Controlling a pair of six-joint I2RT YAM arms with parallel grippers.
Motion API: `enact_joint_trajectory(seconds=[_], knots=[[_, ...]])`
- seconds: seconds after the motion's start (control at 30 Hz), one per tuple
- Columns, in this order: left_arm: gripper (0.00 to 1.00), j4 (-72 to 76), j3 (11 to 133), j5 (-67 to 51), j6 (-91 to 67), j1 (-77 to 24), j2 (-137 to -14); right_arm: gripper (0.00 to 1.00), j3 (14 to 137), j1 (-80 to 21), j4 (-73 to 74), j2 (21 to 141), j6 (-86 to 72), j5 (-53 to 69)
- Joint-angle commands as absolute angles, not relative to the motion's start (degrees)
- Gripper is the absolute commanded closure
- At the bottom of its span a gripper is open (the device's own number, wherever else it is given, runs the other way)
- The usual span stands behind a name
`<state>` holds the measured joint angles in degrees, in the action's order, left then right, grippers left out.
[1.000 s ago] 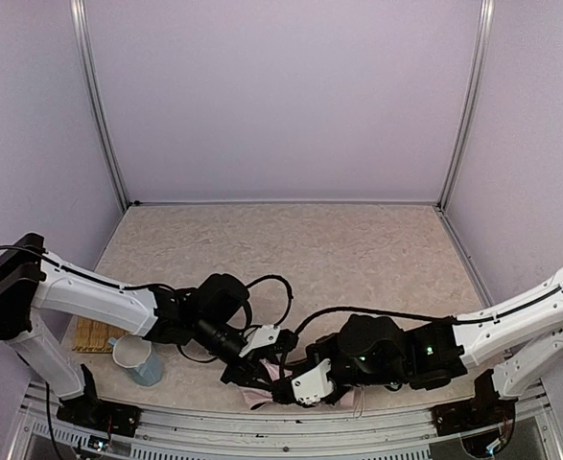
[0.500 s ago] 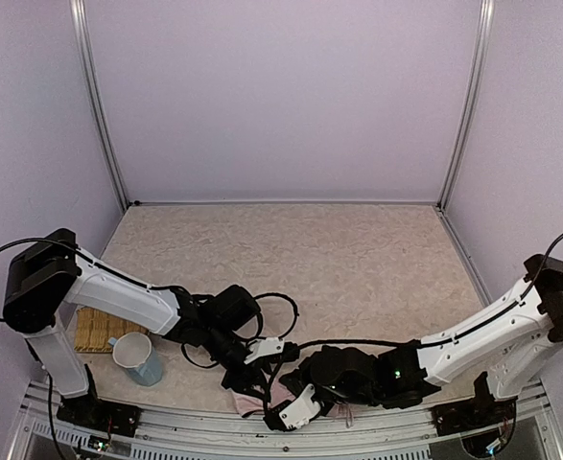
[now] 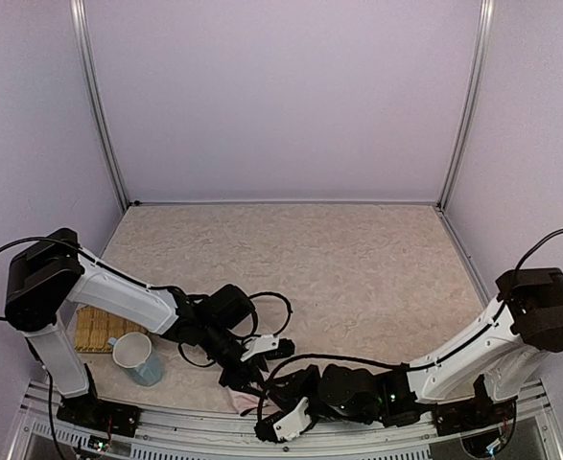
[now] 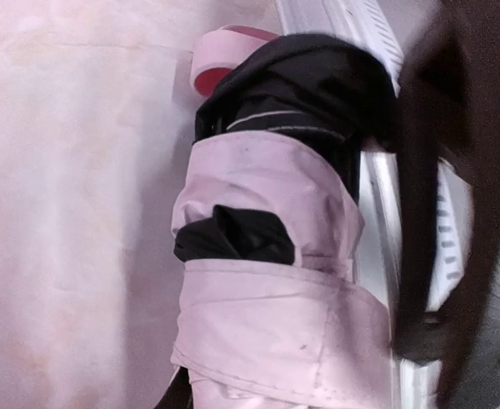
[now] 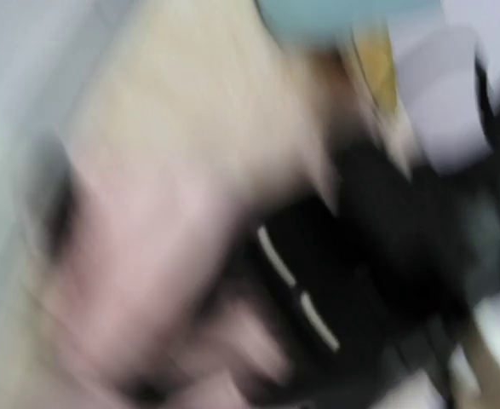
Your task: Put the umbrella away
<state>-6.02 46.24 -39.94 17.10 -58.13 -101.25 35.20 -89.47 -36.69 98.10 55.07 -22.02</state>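
Open tabletop (image 3: 310,259) farther back, mug (image 3: 139,359) and mat (image 3: 89,331) left, umbrella (image 4: 258,187) at near edge

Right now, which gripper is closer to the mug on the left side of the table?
Left. The left gripper is off to the right of the mug in the top view. The right gripper is farther off, beyond the left one and lower in that view.

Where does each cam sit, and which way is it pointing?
Top external: fixed above and behind the robot, facing down at the table; left arm and right arm show, left end effector and right end effector low by the umbrella at the near edge.
Left wrist: close over the folded umbrella beside the metal rail; own fingers unclear.
Right wrist: motion-blurred, pink and black shapes only.
Shared: top and left wrist both see the umbrella.
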Motion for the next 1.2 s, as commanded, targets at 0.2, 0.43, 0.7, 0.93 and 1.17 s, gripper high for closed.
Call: enact_joint_trajectory(seconds=[0.2,0.43,0.7,0.93,1.17], knots=[[1.00,0.6,46.5,-27.0,15.2,-54.8,-101.3,0.74,33.6,-95.5,-26.6,93.9,46.2,-14.6],[1.00,3.8,45.4,-14.4,15.1,-56.5,-97.8,0.74,32.6,-94.2,-26.5,81.2,36.2,-20.5],[1.00,1.7,51.8,-6.8,21.5,-59.4,-99.7,0.64,35.6,-83.3,-19.7,65.8,15.4,-11.1],[0.89,-0.1,66.7,-5.4,34.0,-61.2,-111.8,0.54,42.1,-76.7,-8.3,56.3,4.9,-8.4],[0.02,6.1,67.5,-0.2,40.8,-61.2,-113.5,0.25,54.1,-63.4,15.2,60.7,-8.3,-7.0]])
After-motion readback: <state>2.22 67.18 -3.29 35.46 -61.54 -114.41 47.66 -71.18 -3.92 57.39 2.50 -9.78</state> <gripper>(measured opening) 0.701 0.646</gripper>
